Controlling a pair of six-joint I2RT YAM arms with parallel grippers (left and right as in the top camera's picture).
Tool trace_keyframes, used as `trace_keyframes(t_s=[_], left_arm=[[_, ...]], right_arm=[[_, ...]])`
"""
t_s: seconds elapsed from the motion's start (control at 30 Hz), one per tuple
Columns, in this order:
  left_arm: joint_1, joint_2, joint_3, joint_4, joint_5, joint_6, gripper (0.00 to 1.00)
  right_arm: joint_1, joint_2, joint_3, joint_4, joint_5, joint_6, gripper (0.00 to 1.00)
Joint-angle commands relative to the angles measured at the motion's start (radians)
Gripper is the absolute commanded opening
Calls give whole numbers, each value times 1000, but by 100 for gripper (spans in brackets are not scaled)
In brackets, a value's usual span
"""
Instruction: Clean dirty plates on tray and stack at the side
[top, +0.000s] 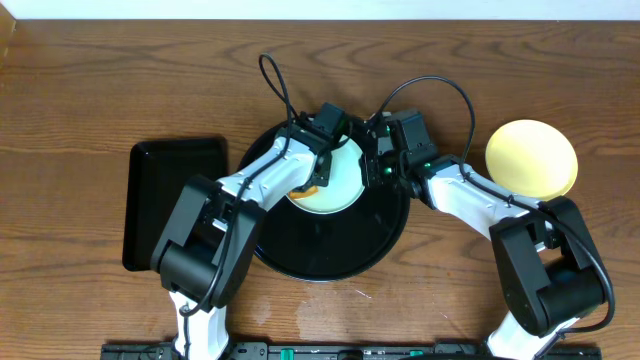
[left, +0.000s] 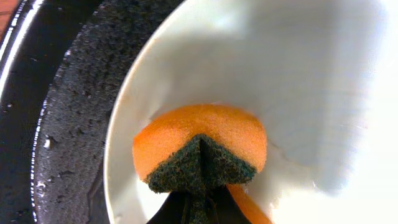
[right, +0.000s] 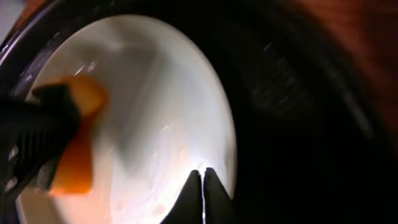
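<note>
A pale mint plate (top: 342, 186) lies on the round black tray (top: 330, 252), towards its far side. My left gripper (top: 320, 176) is shut on an orange sponge with a dark green scouring side (left: 199, 140) and presses it onto the inside of the plate (left: 298, 74). My right gripper (top: 372, 166) is shut on nothing, just inside the plate's right rim (right: 202, 177). The pale yellow plate (top: 531, 158) lies on the table at the right, off the tray. A third plate is not in view.
A smaller rectangular black tray (top: 172, 200) lies on the table left of the round tray. The round tray's surface (left: 68, 124) is wet and speckled. Both arms' cables arch over the tray's far side.
</note>
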Motion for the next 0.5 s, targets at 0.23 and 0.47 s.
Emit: trace_keyframes(t_s=[0.23, 0.47], left_arm=[[47, 47, -8, 11, 291, -100, 7], [118, 47, -8, -80, 82, -100, 7]], right_arm=[[24, 53, 3, -45, 200, 281, 1], [18, 45, 8, -90, 255, 336, 1]])
